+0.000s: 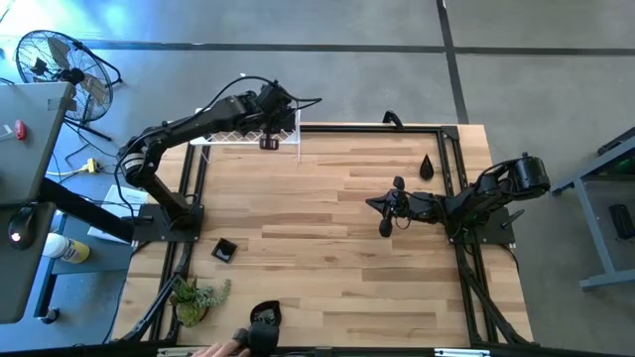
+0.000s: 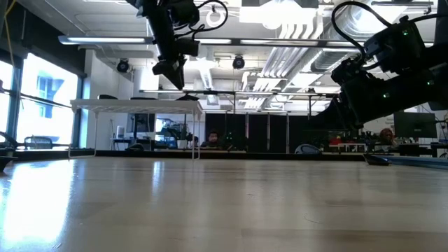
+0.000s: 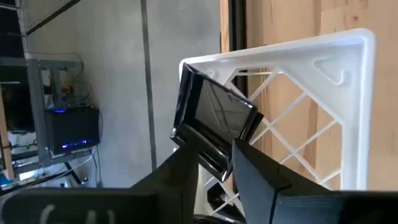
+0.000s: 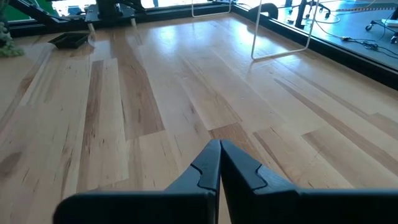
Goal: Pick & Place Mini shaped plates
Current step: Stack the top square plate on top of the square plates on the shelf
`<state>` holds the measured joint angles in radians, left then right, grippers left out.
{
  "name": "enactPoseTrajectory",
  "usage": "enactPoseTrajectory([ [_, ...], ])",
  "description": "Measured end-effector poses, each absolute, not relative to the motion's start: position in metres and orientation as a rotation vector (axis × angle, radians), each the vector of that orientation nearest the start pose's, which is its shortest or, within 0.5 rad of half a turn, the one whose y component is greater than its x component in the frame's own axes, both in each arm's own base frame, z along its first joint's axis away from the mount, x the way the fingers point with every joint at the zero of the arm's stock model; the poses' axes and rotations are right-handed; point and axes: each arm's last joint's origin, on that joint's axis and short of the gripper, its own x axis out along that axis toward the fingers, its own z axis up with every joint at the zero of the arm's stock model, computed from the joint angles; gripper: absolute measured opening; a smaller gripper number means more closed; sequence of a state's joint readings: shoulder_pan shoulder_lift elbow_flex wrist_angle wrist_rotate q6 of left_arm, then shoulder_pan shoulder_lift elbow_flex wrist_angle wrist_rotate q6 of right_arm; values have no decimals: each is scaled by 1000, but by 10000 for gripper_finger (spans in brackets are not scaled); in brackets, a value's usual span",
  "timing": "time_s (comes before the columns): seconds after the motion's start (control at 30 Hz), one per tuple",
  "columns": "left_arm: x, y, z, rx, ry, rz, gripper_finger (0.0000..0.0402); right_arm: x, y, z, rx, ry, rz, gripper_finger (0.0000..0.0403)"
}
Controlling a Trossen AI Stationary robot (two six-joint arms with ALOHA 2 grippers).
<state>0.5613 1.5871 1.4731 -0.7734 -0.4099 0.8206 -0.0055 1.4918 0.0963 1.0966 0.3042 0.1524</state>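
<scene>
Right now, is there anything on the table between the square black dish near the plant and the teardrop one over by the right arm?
No. In the high view, only bare wooden table lies between the square dish and the teardrop dish.
</scene>
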Motion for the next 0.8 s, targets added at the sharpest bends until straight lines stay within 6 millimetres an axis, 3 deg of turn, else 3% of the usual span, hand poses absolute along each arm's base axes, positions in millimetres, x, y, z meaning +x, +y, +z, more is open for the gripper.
enactPoseTrajectory([
  [0.3, 284, 190, 330, 503, 1014, 387, 6, 192, -10, 108, 105, 272, -329, 3],
  [0.53, 281, 208, 322, 398, 993, 418, 2, 192, -10, 108, 107, 271, -329, 5],
  [0.8, 282, 208, 324, 372, 950, 397, 1, 192, -10, 108, 106, 271, -328, 4],
])
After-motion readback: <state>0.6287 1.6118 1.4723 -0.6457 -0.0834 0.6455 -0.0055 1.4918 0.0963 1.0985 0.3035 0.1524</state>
